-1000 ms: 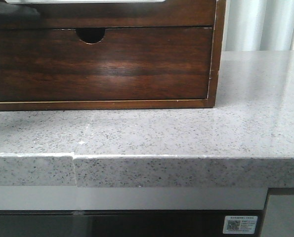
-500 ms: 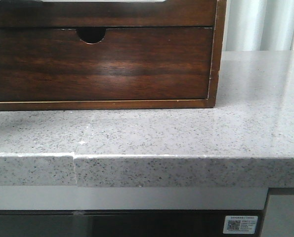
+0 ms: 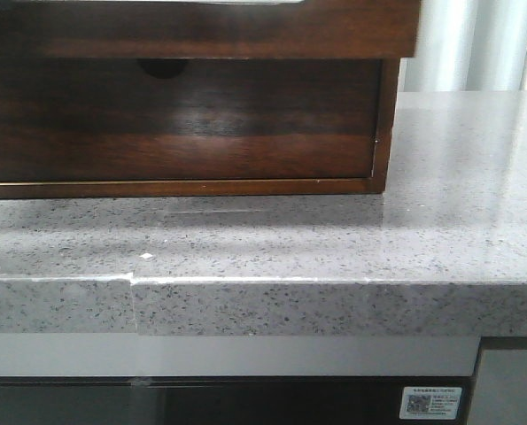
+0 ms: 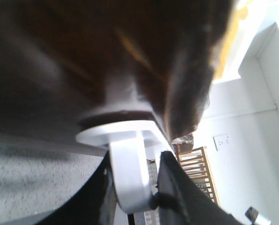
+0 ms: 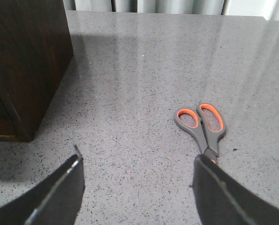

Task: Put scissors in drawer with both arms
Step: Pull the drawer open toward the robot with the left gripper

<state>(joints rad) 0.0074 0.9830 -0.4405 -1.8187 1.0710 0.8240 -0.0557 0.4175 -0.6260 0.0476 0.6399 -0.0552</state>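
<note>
The drawer [image 3: 201, 31] is the glossy dark brown front at the top of the front view. It stands out over the front below it, with a sliver of white on its top edge. In the left wrist view my left gripper [image 4: 132, 187] is shut on the drawer's white handle [image 4: 127, 164], under the blurred brown wood [image 4: 130, 47]. The scissors [image 5: 202, 126], grey with orange-lined loops, lie flat on the counter in the right wrist view. My right gripper [image 5: 137, 187] is open and empty above the counter. Its one finger [image 5: 223, 192] hides the blades. Neither gripper shows in the front view.
A lower dark wood front with a half-round notch [image 3: 174, 133] sits shaded beneath the drawer. The wooden cabinet's side [image 5: 26, 61] stands beside the right gripper. The grey speckled stone counter [image 3: 334, 239] has a front edge with a seam [image 3: 132, 283].
The upper drawer front has come out toward the camera. It now overhangs the notched lower front and casts a shadow on it and on the counter.
</note>
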